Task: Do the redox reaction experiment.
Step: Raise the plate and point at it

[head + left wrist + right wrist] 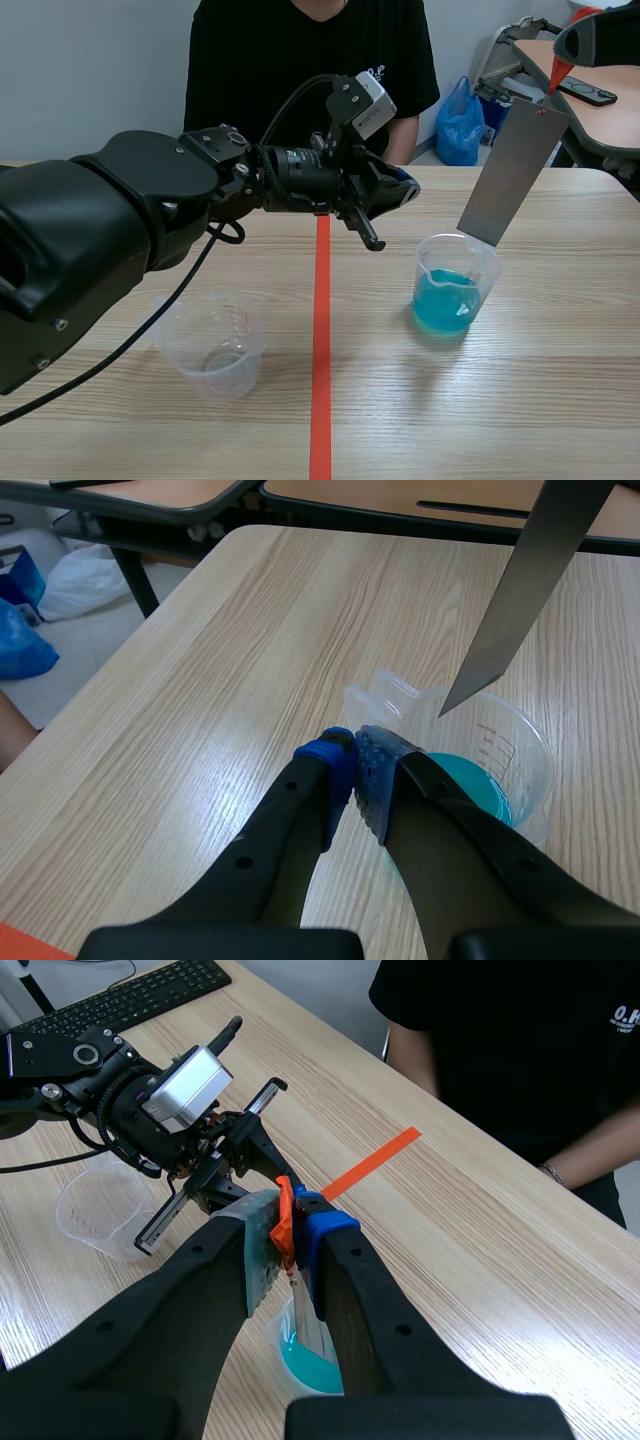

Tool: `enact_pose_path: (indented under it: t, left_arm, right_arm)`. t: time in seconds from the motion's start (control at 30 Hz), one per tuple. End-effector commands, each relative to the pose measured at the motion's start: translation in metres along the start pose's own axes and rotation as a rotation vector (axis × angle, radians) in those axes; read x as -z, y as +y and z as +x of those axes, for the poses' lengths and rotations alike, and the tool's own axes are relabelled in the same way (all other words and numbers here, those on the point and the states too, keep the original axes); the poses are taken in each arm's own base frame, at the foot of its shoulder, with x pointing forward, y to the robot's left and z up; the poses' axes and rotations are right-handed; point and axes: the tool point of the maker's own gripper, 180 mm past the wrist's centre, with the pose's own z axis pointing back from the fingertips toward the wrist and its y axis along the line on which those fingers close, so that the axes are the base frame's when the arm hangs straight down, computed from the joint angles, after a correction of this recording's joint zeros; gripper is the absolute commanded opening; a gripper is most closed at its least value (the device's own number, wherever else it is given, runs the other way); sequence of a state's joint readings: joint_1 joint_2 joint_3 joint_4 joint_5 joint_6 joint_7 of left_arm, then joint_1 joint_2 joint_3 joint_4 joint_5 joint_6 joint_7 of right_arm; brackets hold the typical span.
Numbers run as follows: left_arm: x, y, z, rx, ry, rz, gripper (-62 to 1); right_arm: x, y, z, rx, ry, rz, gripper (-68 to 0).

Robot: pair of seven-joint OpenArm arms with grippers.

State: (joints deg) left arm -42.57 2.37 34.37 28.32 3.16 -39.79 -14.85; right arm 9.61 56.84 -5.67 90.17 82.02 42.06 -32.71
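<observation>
A clear beaker of blue liquid (455, 288) stands on the table right of the tape line. Over it hangs a grey metal strip (512, 172), tilted, its lower end at the beaker's rim and above the liquid. My right gripper (557, 68) is high at the back right, shut on the strip's orange-red tab (283, 1215). In the right wrist view the right gripper (290, 1218) looks down on the beaker (300, 1365). My left gripper (398, 190) hovers shut and holds nothing, just left of the beaker (480, 770). The left gripper (355, 765) faces the strip (530, 590).
An empty clear beaker (213, 345) stands at the front left, also seen from the right wrist (98, 1210). The orange tape line (321, 340) runs down the table's middle. A person in a black shirt (310, 50) sits across the table. A second desk (600, 110) lies at the back right.
</observation>
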Motion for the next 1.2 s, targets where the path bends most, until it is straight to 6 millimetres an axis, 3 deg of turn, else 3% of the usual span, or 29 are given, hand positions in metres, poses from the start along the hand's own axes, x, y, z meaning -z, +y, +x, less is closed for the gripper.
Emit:
enact_pose_path:
  t: [0.0,0.77,1.0,1.17]
  left_arm:
    - [0.001,0.005,0.015,0.008,-0.041,0.006,-57.3]
    - [-0.002,0.008,0.015,0.010,-0.049,0.011,-57.3]
    - [-0.024,0.031,0.013,0.040,-0.044,0.055,-57.3]
    - [-0.061,0.065,0.001,0.061,0.004,0.129,-57.3]
  right_arm:
    - [-0.005,0.001,0.018,-0.035,-0.041,0.006,-66.0]
    - [-0.005,0.001,0.018,-0.035,-0.041,0.006,-66.0]
    - [-0.005,0.001,0.018,-0.034,-0.043,0.006,-66.0]
    - [-0.005,0.001,0.018,-0.034,-0.043,0.006,-66.0]
